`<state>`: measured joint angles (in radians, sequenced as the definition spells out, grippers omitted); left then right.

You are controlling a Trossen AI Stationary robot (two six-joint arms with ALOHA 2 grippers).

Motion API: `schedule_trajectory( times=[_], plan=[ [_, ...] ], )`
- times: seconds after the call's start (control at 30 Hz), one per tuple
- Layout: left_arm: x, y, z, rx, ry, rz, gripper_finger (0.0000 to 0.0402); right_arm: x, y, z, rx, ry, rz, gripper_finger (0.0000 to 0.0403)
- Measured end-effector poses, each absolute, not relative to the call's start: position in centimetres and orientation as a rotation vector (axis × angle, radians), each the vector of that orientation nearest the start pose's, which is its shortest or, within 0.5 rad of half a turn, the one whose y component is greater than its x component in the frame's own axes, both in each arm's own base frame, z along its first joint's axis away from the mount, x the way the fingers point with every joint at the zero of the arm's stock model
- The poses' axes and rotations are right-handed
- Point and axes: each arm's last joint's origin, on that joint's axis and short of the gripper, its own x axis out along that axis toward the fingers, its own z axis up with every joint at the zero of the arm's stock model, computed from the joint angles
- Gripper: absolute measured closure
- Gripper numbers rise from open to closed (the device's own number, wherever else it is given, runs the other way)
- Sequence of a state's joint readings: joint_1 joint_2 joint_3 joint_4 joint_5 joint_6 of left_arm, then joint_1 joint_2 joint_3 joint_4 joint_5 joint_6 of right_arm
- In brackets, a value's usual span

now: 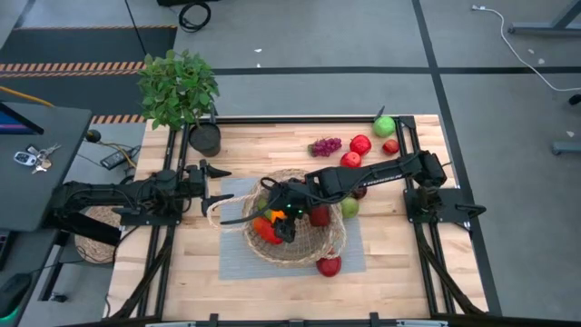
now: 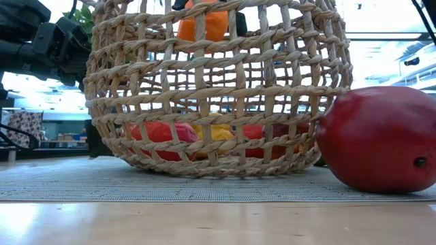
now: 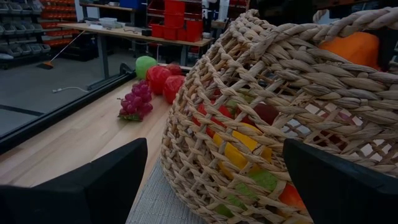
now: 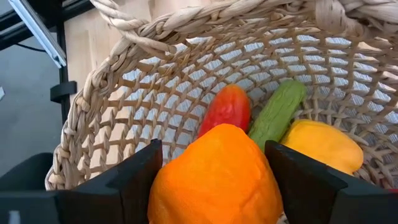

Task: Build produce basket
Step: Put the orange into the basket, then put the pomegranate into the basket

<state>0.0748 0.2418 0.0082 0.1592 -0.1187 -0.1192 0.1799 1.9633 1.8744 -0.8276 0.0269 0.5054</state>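
At the table's left side, the left gripper (image 1: pixel 216 184) waits just beside the basket (image 1: pixel 334 238), fingers spread wide and holding nothing. A potted plant (image 1: pixel 179 89) stands at the far left corner of the table (image 1: pixel 163 272).

Centre: the basket sits on a grey mat (image 1: pixel 354 259). The right gripper (image 1: pixel 283 216) hangs over the basket's interior, its fingers pinching an orange fruit (image 4: pixel 217 177) from both sides. Below that fruit, in the right wrist view, a red-orange piece (image 4: pixel 226 109), a green cucumber (image 4: pixel 278 112) and a yellow piece (image 4: pixel 323 146) lie on the basket floor.

Right of centre: a green piece (image 1: pixel 349 207) lies against the basket's outer wall, and a dark red fruit (image 1: pixel 329 266) rests on the mat just outside the near rim.

Far right: a purple grape bunch (image 1: pixel 326 146), three red fruits (image 1: pixel 360 144) and a green apple (image 1: pixel 384 126) remain on the bare wood, well apart from the basket.
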Motion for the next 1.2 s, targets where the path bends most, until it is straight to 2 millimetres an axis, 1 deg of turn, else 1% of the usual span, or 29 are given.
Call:
schedule_trajectory(
  times=[0.2, 0.3, 0.4, 0.67, 0.73, 0.8, 0.87, 0.97, 1.1, 1.2],
  plan=[
    [11.2, 1.2, 16.1, -0.117, 0.063, 0.198, 0.0019, 42.2, 7.6, 30.9, 0.307, 0.928, -0.046, 0.0121],
    [11.2, 1.2, 16.1, -0.117, 0.063, 0.197, 0.0019, 42.2, 7.7, 30.9, 0.264, 0.920, -0.057, 0.0113],
    [11.2, 1.2, 16.1, -0.117, 0.063, 0.198, 0.0019, 42.2, 7.8, 30.9, 0.233, 0.912, -0.078, 0.0100],
    [11.2, 1.2, 16.1, -0.117, 0.063, 0.198, 0.0019, 42.2, 7.8, 30.9, 0.213, 0.910, -0.071, 0.0059],
    [11.2, 1.2, 16.1, -0.117, 0.063, 0.198, 0.0019, 42.1, 7.8, 31.2, 0.220, 0.910, -0.053, 0.0056],
    [11.2, 1.2, 16.1, -0.117, 0.063, 0.198, 0.0019, 41.8, 8.2, 32.3, 0.218, 0.897, -0.001, 0.0056],
    [11.2, 1.2, 16.1, -0.117, 0.063, 0.198, 0.0019, 41.3, 9.4, 33.9, 0.172, 0.853, 0.054, 0.0056],
    [11.2, 1.2, 16.1, -0.117, 0.063, 0.198, 0.0019, 40.4, 12.3, 35.9, 0.049, 0.783, 0.148, 0.0056],
    [11.2, 1.2, 16.1, -0.117, 0.063, 0.197, 0.0019, 38.5, 17.2, 37.6, -0.133, 0.700, 0.235, 0.0057],
    [11.2, 1.2, 16.1, -0.117, 0.063, 0.198, 0.0019, 36.8, 20.6, 37.9, -0.208, 0.664, 0.228, 0.0057]
  ],
)
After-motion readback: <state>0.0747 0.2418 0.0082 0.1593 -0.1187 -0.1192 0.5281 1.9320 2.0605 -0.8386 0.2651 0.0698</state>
